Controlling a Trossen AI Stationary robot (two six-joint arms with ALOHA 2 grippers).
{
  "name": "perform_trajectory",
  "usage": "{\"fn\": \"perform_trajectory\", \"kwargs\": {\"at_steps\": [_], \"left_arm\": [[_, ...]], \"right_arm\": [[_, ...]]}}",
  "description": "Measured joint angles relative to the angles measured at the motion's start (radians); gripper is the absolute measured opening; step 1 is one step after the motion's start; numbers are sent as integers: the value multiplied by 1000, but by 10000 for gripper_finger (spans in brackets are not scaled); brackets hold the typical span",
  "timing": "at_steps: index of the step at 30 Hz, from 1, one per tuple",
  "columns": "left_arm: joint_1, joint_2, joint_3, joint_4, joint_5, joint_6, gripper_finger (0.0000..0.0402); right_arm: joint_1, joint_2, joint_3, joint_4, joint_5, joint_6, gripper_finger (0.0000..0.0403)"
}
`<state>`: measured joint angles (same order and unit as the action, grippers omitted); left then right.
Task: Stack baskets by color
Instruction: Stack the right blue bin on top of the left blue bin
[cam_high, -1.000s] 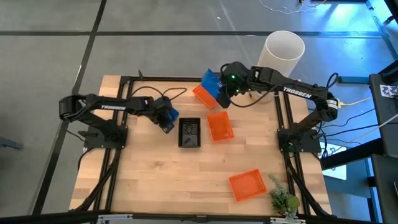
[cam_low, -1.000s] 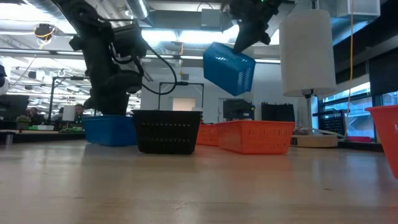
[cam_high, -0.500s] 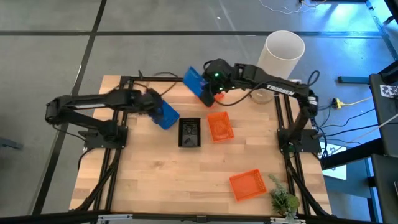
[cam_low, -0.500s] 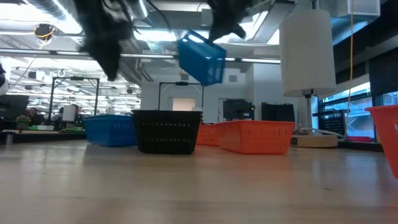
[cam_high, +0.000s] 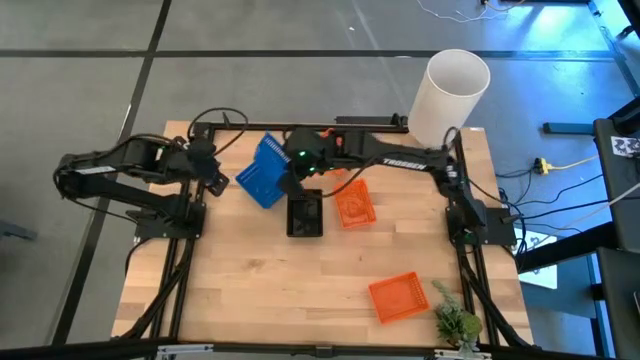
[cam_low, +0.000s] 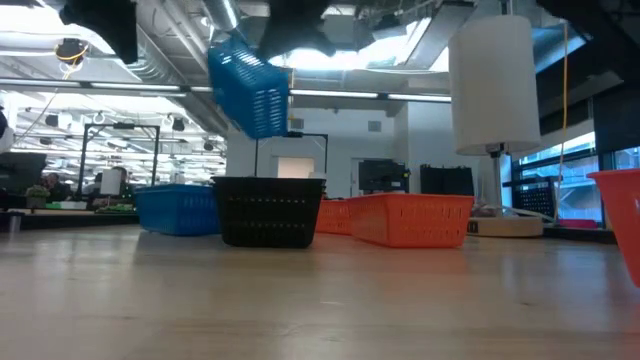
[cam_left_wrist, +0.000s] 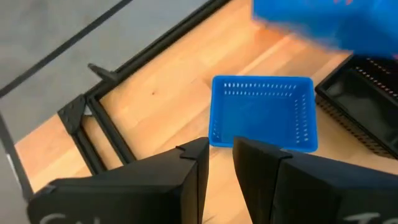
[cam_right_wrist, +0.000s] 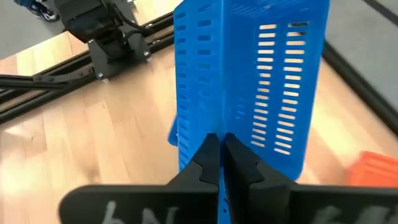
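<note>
**Blue basket aloft over the table, pinched by its wall**

Blue mesh basket (cam_high: 262, 172), tilted, carried clear of the tabletop to the left of the black basket (cam_high: 305, 214); one wall clamped between the closed fingers of the right gripper (cam_right_wrist: 219, 163), reaching in from the far right side. Second blue basket (cam_left_wrist: 262, 112) resting flat on the wood left of the black basket, seen in the low view (cam_low: 178, 209) just beside it and almost directly under the raised one. Left gripper (cam_left_wrist: 220, 146) drawn back above the table's left edge, well left of the black basket, fingers slightly parted, holding nothing. Orange basket (cam_high: 353, 203) just right of the black basket; part of another orange basket (cam_high: 326, 178) behind it, partly hidden by the right arm. Third orange basket (cam_high: 397, 297) well toward the near right corner, beside a small green plant (cam_high: 455, 322). Tall white cylinder (cam_high: 449, 88) at the far right corner.
</note>
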<state>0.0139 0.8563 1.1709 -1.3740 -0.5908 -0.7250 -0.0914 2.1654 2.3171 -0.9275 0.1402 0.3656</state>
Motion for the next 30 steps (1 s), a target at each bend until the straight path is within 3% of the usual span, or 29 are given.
{"fn": "perform_trajectory", "kwargs": {"at_steps": [7,20,26,30], "left_arm": [[-8,-13,0,-6,11,101,65],[-8,-5,-7,1,5,108,65],[-8,-4,-129,17,53,199,65],[-8,-8,-268,145,136,305,65]], "right_arm": [[-4,88,26,14,0,72,0],[-5,100,26,49,-1,102,0],[-6,100,26,47,27,148,0],[-6,100,26,41,26,198,0]]}}
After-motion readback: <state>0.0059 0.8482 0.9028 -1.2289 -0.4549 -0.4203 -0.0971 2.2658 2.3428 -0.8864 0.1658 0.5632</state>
